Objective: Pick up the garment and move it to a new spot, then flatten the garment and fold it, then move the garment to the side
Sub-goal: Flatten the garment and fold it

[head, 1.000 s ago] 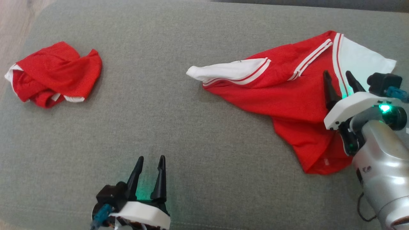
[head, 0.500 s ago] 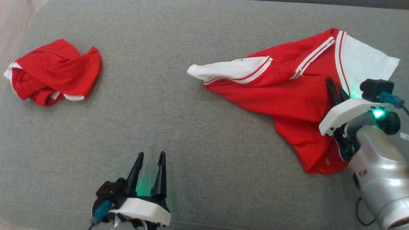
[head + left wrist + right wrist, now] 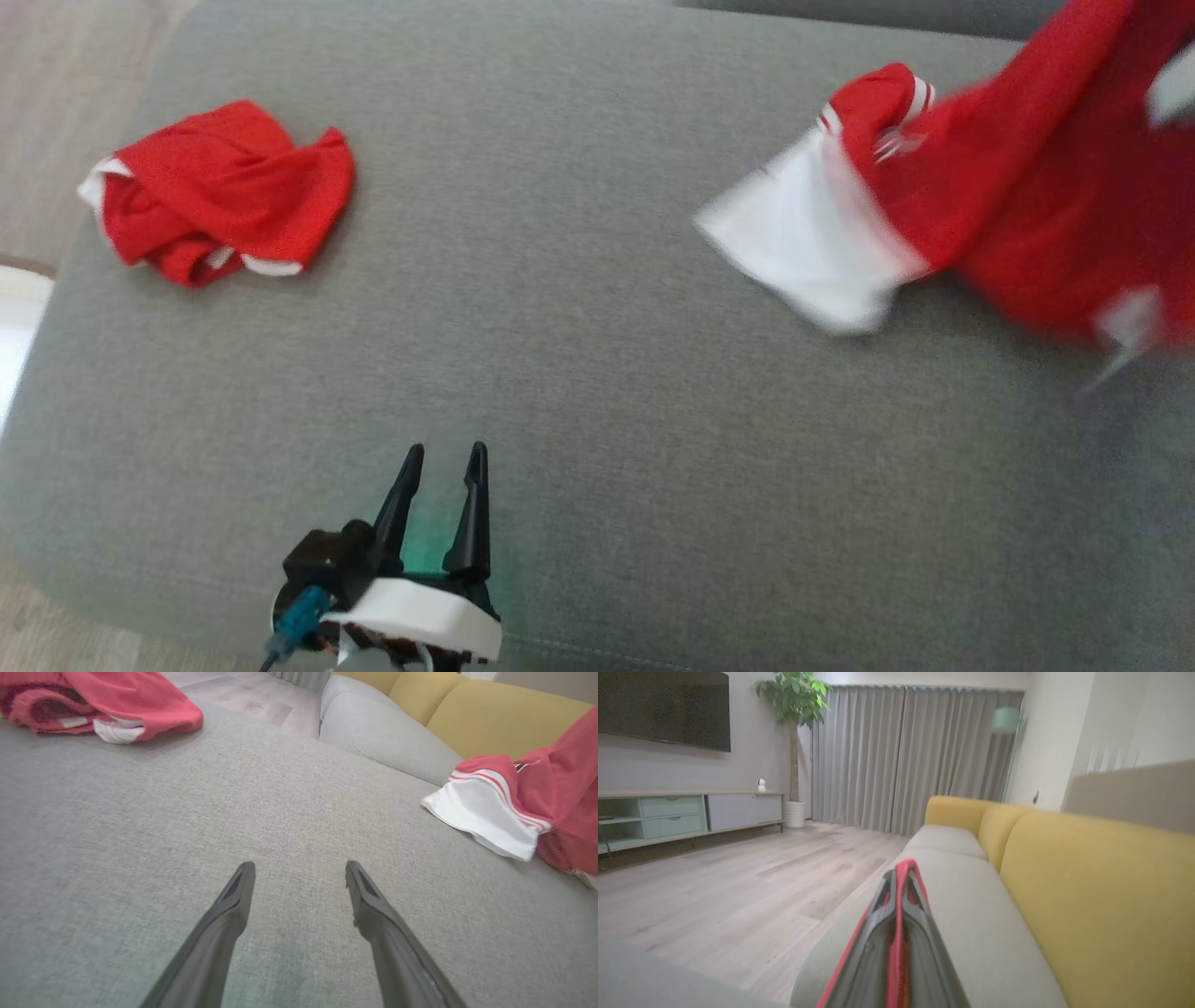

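Observation:
The garment point(image 3: 1027, 196) is red with white sleeves and white stripes. It hangs lifted and blurred at the right of the head view, and one white sleeve point(image 3: 812, 247) trails down to the grey cushion. In the left wrist view the garment point(image 3: 560, 798) is at the far right. My right gripper point(image 3: 901, 882) is shut, with a fold of the red cloth point(image 3: 896, 952) pinched between its fingers, raised above the sofa. My left gripper point(image 3: 443, 462) stands open low over the cushion near the front edge, its fingers point(image 3: 233, 900) apart with nothing between them.
A second red garment point(image 3: 219, 191) lies crumpled at the cushion's far left point(image 3: 117, 700). The grey seat cushion point(image 3: 560, 327) ends at the left over wooden floor point(image 3: 56, 84). A yellow backrest point(image 3: 1087, 882) runs behind the seat.
My right gripper closed on the garment and lifted it up and to the right, leaving the head view. The head camera has shifted. My left gripper stayed open and still.

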{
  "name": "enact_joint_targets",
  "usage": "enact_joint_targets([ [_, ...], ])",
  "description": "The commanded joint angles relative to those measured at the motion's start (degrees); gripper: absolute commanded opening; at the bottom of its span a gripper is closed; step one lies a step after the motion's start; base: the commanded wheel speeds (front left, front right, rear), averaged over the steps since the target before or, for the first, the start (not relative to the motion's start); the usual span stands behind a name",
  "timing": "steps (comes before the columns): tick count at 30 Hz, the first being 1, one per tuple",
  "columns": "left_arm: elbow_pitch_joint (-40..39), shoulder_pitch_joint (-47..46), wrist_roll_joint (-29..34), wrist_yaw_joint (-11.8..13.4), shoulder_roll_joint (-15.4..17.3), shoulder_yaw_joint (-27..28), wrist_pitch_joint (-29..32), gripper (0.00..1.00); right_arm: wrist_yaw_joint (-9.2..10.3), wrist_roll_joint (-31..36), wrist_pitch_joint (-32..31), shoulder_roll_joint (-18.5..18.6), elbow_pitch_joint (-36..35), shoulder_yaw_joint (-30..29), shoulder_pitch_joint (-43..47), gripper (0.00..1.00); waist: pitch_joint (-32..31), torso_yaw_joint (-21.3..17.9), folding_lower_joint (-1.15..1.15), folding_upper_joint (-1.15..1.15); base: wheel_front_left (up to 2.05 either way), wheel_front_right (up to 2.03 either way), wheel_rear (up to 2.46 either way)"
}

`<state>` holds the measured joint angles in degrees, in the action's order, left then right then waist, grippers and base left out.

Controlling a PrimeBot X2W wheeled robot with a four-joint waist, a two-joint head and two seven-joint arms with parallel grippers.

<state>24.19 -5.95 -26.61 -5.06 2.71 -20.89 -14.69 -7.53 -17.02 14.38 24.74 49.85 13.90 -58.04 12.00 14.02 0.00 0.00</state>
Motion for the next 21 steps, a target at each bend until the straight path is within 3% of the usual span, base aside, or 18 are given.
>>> enact_joint_targets([
  [1, -1.2, -0.58, -0.58, 0.27, 0.17, 1.17, -0.31, 1.0, 0.04, 2.74, 0.6, 0.63, -3.02, 0.89, -2.2, 0.0, -1.4, 1.4, 0.0, 0.0, 0.0, 0.0, 0.0],
  [6, -1.07, 0.92, -0.83, 0.7, 0.17, 1.32, -0.31, 1.0, 0.04, 5.82, 0.61, 0.56, -4.98, 2.44, -3.21, 0.0, -2.73, 1.49, 0.0, 0.0, 0.0, 0.0, 0.0],
  [10, -1.39, 2.12, -0.9, 1.05, 0.17, 2.33, -0.31, 1.0, 0.04, 4.77, 0.61, 0.69, -7.32, 2.89, 2.21, 0.0, -3.38, -1.1, 0.0, 0.0, 0.0, 0.0, 0.0],
  [16, -1.54, 1.6, 0.39, 0.66, 0.17, 3.63, -0.31, 1.0, 0.04, 2.58, 0.62, 1.66, -11.45, -4.09, 16.8, 0.0, -3.28, -6.93, 0.0, 0.0, 0.0, 0.0, 0.0],
  [21, -1.61, 0.49, 1.44, 0.28, 0.17, 4.78, -0.31, 1.0, 0.04, 2.53, 0.62, -0.92, -16.73, -13.51, 30.06, 0.0, -3.17, -10.82, 0.0, 0.0, 0.0, 0.0, 0.0],
])
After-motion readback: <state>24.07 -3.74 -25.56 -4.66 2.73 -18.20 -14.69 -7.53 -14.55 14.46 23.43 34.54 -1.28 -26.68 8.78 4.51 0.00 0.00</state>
